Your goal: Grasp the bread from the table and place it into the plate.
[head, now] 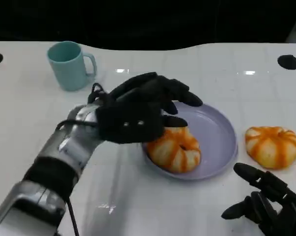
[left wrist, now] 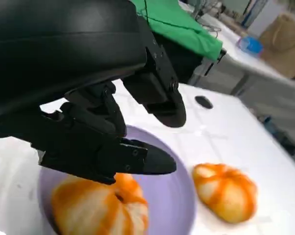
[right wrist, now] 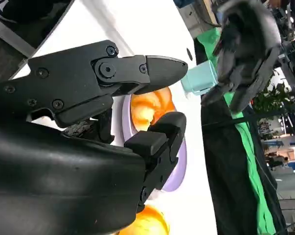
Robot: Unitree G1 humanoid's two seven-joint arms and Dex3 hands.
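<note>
Head view, table: white glossy table top (head: pixel 30 123) with a teal ceramic mug (head: pixel 69 65) standing at the far left.
Head view, plate: round lilac plate (head: pixel 216 130) near the middle; one orange-and-white striped bread roll (head: pixel 174 150) lies on its near left part.
Head view, second roll: a matching striped roll (head: pixel 272 146) lies on the table just right of the plate, apart from its rim.
Head view, left hand: black left hand (head: pixel 138 110) hovers over the plate's left side, fingers spread and holding nothing.
Head view, right hand: black right hand (head: pixel 268 201) low at the near right, fingers apart, empty.
Left wrist view: left hand (left wrist: pixel 113 122) fingers apart above the roll on the plate (left wrist: pixel 96 208); the other roll (left wrist: pixel 225 191) sits on the table beside the plate (left wrist: pixel 179 196).
Right wrist view: right hand (right wrist: pixel 137 107) fingers apart, nothing between them; plate (right wrist: pixel 179 169), roll (right wrist: pixel 149 107) and mug (right wrist: pixel 201 78) beyond.
</note>
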